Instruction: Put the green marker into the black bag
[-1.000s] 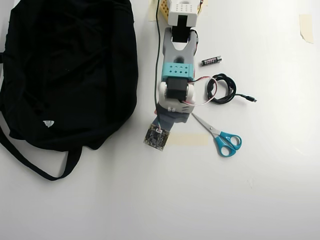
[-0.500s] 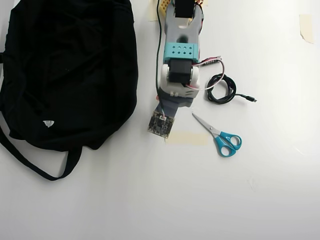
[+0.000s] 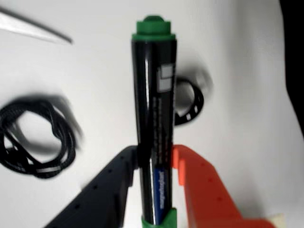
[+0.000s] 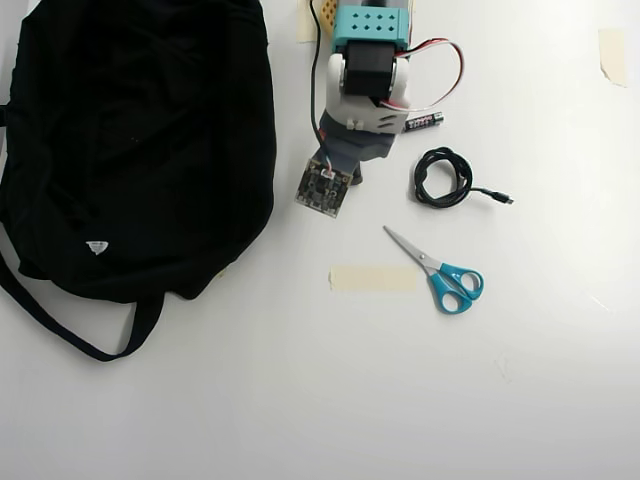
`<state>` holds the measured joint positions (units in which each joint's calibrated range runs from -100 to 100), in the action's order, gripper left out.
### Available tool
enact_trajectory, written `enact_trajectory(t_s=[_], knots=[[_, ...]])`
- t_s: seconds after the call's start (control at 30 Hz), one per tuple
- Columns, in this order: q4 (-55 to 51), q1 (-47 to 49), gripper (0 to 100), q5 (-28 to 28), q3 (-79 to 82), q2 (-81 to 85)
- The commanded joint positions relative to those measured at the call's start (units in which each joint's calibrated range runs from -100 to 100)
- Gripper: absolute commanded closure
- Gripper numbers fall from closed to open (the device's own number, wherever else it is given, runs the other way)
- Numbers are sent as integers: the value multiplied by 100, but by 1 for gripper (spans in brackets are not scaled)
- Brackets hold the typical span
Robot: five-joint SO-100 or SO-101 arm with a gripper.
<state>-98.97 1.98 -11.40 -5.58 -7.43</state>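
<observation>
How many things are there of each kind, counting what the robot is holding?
Bag: 1
Marker, held in the hand: 1
Scissors: 1
Cable: 1
Battery: 1
Black ring-shaped thing: 1
Total: 6

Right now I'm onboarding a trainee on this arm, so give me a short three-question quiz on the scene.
1. True or false: the gripper is shut on the dark-barrelled green-capped marker.
2. In the overhead view, which lies nearest the strip of tan tape: A) short black battery, B) blue-handled scissors, C) coiled black cable?
3. In the overhead view, on which side of the arm does the large soft black fabric bag lie?

Key: 1 true; 2 B; 3 left.
</observation>
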Motion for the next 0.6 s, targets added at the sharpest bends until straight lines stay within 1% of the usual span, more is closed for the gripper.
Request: enact_trajectory(t_s=[0.0,0.17,0.27,0.3,0.57], knots=[[-60,26,98,-150,558,843],[-60,-64,98,-380,1403,1631],[-43,-370,98,-433,1708,2021],[-26,-707,98,-433,1690,2121],[9,-2180,98,-412,1376,2013]])
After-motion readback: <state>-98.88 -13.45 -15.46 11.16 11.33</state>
